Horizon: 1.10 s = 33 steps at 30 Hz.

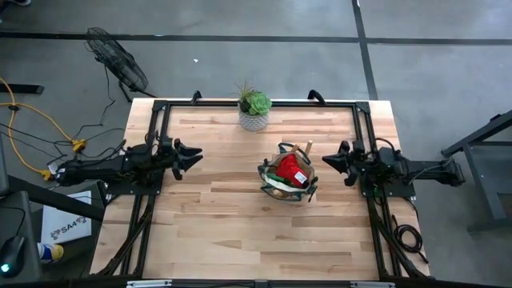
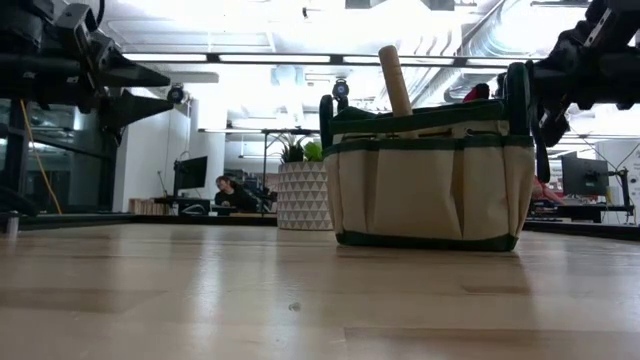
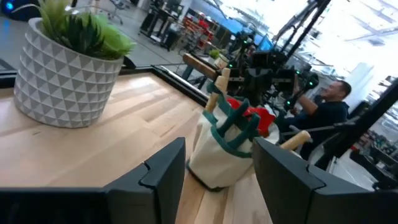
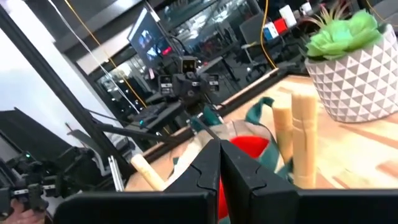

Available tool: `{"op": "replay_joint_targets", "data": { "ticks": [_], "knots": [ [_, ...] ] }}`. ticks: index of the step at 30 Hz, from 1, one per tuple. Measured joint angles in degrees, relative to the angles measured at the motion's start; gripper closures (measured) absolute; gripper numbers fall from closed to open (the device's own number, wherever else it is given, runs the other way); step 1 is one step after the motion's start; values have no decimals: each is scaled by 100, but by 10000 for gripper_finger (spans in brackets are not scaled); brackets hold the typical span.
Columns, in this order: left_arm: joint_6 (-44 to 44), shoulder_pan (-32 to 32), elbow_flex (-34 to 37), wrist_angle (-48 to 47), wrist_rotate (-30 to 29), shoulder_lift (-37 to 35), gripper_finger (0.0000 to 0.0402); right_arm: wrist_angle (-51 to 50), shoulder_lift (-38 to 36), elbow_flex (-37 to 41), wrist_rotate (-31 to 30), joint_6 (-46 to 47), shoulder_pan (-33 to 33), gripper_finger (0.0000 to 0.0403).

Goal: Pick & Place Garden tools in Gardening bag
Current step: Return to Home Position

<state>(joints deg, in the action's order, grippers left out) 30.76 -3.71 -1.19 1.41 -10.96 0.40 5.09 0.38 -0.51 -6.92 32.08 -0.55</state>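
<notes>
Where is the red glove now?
In the high view, the red glove sits inside the gardening bag, right of table centre, near the potted succulent.

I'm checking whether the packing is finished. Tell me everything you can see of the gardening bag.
The bag is a small soft fabric tote: tan body with outer pockets, green bands at rim and base, green loop handles. It stands upright on the table, right of centre. A red glove and wooden handles stick out of its top. The left gripper and right gripper hang apart from it on either side, not touching.
</notes>
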Motion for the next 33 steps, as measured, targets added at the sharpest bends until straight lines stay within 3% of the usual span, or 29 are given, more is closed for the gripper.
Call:
{"op": "replay_joint_targets", "data": {
  "ticks": [16, 21, 33],
  "knots": [
    [-185, -1, 4, -8, 94, -1, 220, -206, 0, 4, -577, -537, -1, 400],
    [-1338, -1, 7, 273, 584, -1, 220, -217, 44, 4, -599, -663, -1, 400],
    [-1359, 1, 7, -92, 605, 1, 220, -186, 125, 7, -375, -684, 1, 401]
  ]
}}
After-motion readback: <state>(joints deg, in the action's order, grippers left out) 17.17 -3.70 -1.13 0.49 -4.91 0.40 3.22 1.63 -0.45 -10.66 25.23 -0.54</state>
